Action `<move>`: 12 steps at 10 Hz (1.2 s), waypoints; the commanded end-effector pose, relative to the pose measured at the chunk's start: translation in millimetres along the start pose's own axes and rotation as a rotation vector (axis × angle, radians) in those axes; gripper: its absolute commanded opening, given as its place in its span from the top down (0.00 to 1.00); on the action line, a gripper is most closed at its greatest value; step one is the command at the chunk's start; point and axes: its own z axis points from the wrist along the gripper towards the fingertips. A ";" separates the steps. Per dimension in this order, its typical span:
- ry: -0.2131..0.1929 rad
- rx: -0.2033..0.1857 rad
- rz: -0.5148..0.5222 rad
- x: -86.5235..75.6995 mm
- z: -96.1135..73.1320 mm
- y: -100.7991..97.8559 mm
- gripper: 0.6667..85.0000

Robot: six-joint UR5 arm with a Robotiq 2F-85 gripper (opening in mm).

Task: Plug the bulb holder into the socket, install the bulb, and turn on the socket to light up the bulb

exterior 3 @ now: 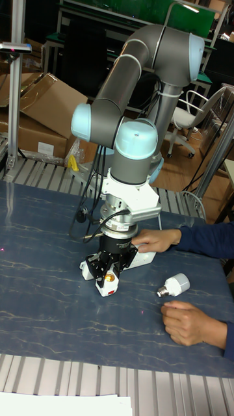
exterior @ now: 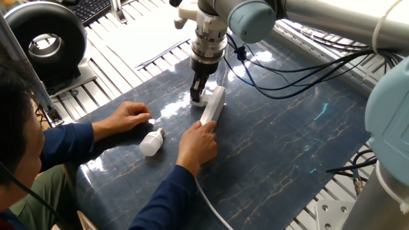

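Note:
My gripper points straight down and is shut on the bulb holder, a small white cube whose orange opening faces the tall fixed camera. The holder sits low, right beside the far end of the socket, a long white strip lying on the dark mat. I cannot tell whether holder and socket touch. The bulb lies on its side on the mat, away from the gripper.
A person's hand holds the near end of the socket, where its white cable leaves. The other hand rests beside the bulb. Black cables trail behind the arm.

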 end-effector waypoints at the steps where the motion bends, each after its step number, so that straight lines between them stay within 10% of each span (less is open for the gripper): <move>1: -0.009 0.004 -0.006 1.9 -0.7 1.7 0.99; 4: -0.009 -0.005 -0.015 2.6 2.2 2.2 0.99; 12: 0.164 -0.045 0.032 35.2 -3.1 -0.5 0.99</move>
